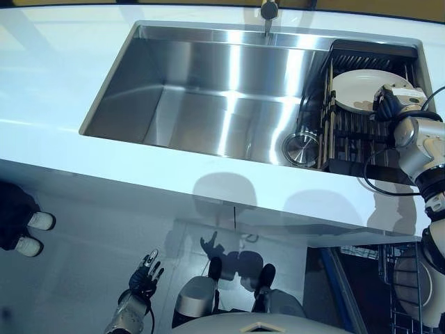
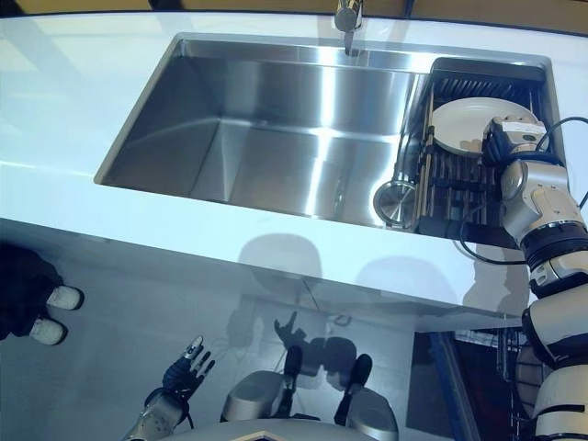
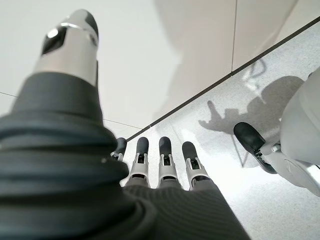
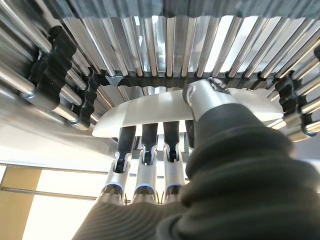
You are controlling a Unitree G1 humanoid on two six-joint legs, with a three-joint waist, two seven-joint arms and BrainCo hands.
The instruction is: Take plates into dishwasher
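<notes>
The right hand (image 4: pixel 200 150) has its fingers (image 4: pixel 145 142) extended beneath the plate (image 4: pixel 150 112) and its thumb (image 4: pixel 202 97) set on the opposite face, pinching the plate's rim. This grip appears chosen to lift the plate clear of the rack (image 1: pixel 348 129) without tilting it against the bars. The plate lies on the rack, which spans the right-hand end of the sink (image 1: pixel 208 97). The drain (image 1: pixel 301 148) sits just beside the rack, on the sink floor.

The left hand (image 3: pixel 160 160) hangs far below the sink, above the floor, with fingers straight and holding nothing; it is judged idle.

A wire basket (image 1: pixel 407 285) shows below the rack, beyond the counter (image 1: pixel 55 62) edge; it is cut off by the frame, and whether it belongs to the dishwasher cannot be confirmed. The right-hand edge of the plate is hidden behind the right hand in the head views. A person's shoes (image 1: pixel 31 233) stand well left of the sink.
</notes>
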